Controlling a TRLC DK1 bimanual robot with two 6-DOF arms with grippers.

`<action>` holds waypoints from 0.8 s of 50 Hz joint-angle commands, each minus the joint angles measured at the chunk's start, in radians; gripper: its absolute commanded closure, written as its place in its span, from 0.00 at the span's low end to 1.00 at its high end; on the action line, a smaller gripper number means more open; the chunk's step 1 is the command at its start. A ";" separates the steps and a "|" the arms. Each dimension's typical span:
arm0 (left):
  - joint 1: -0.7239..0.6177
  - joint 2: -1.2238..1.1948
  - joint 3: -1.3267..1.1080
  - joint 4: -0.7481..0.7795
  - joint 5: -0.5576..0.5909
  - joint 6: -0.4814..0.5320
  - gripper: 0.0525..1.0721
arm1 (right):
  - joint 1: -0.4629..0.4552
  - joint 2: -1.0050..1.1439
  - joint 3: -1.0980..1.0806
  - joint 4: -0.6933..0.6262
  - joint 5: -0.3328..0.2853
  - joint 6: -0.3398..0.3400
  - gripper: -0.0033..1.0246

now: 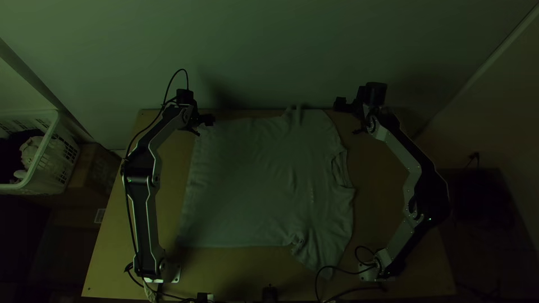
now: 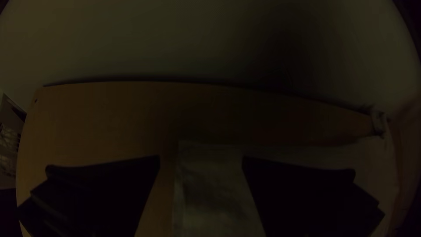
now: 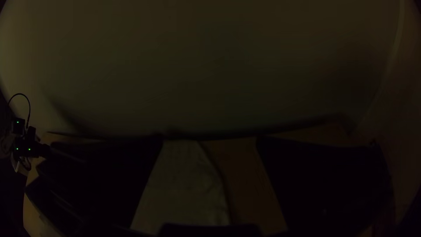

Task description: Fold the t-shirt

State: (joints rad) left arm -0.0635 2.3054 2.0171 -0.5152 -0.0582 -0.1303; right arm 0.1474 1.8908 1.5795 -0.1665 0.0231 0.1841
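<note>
Grey t-shirt (image 1: 252, 179), long axis left-to-right, collar (image 1: 338, 171) rightward; left gripper (image 1: 202, 126), right gripper (image 1: 348, 118) both spread.

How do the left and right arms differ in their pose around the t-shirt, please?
The left arm bends only slightly outward, whereas the right arm bends out much further at its elbow. The left end effector is by the far hem corner of the t-shirt, while the right end effector is beside the far sleeve. Both end effectors are open, with no cloth gripped.
</note>
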 commanded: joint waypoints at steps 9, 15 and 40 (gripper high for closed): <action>0.019 0.108 0.152 -0.060 -0.009 -0.006 0.12 | -0.019 0.042 -0.001 0.005 0.008 0.028 0.05; 0.025 0.138 0.186 -0.071 -0.009 -0.005 0.12 | -0.023 0.056 -0.001 0.022 0.008 0.031 0.05; 0.019 0.114 0.163 -0.178 -0.002 0.029 0.29 | -0.031 0.156 0.105 0.022 0.009 0.048 0.05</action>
State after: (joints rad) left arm -0.0391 2.4149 2.1941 -0.6193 -0.0681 -0.1150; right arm 0.1162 2.0182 1.6562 -0.1478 0.0235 0.2100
